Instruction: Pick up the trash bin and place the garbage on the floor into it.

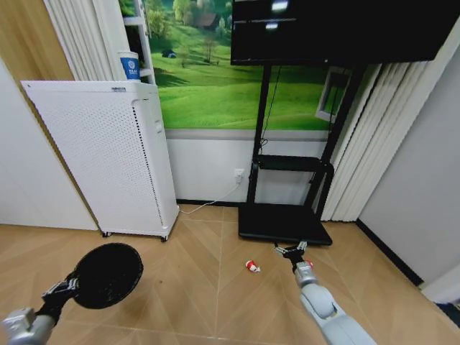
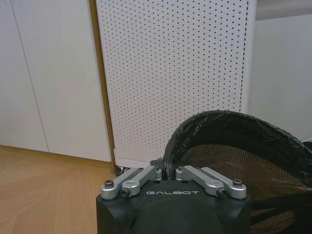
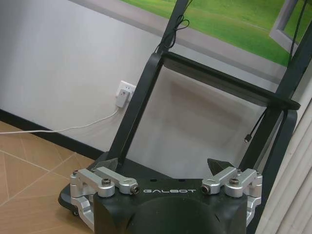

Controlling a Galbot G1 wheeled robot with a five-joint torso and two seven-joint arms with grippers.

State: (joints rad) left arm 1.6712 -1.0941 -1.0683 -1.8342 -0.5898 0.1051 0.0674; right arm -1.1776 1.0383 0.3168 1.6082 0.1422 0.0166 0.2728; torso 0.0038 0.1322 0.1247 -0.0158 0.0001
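Observation:
My left gripper (image 1: 66,285) is shut on the rim of the trash bin (image 1: 108,275), a small black mesh basket lined with a dark bag, held off the floor at the lower left. The left wrist view shows the fingers clamped on the bin rim (image 2: 168,165), with the bin (image 2: 243,156) opening beyond them. A small red-and-white scrap of garbage (image 1: 252,267) lies on the wooden floor near the middle. My right gripper (image 1: 291,251) hangs open just right of the scrap, above the floor by the stand's base. In the right wrist view the right gripper (image 3: 165,168) is spread wide with nothing between its fingers.
A tall white perforated appliance (image 1: 108,158) stands at the left against the wall. A black TV stand (image 1: 287,223) with a flat base sits ahead, its screen above. A white cable runs to a wall socket (image 1: 238,175). Curtains hang at the right.

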